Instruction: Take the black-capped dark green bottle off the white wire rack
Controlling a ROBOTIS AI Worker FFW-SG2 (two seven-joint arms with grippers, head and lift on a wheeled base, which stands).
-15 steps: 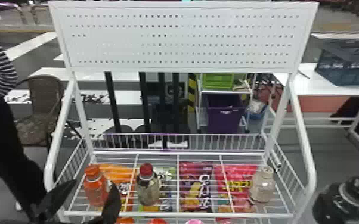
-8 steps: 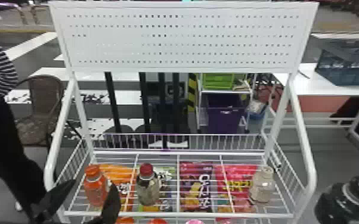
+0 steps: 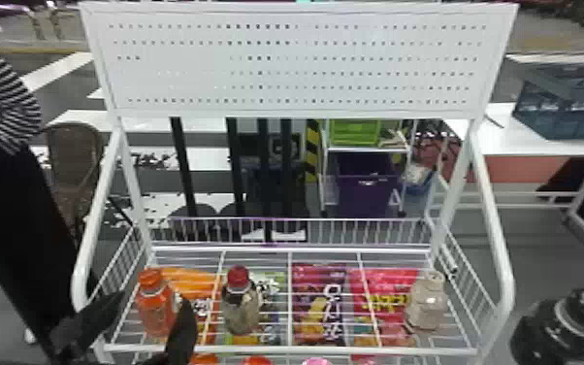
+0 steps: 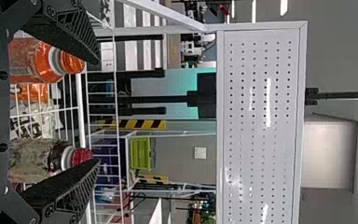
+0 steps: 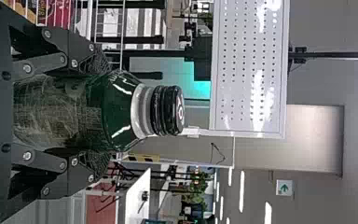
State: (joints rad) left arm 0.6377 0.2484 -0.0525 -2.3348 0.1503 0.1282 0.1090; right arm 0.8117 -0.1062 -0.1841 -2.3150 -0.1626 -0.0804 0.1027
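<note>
White wire rack out front, and the black-capped dark green bottle is already off beside it, snug between the right fingers — I'd keep that squeeze steady, bottle upright, and clear the frame — while the left fingers sit wide near the orange bottle.

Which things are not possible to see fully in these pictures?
- Base of the black-capped dark green bottle: head view, bottom edge; right wrist view, behind right gripper.
- Lower right side of the orange bottle: head view, behind left gripper.
- Rest of the pink thing: head view, bottom edge.
</note>
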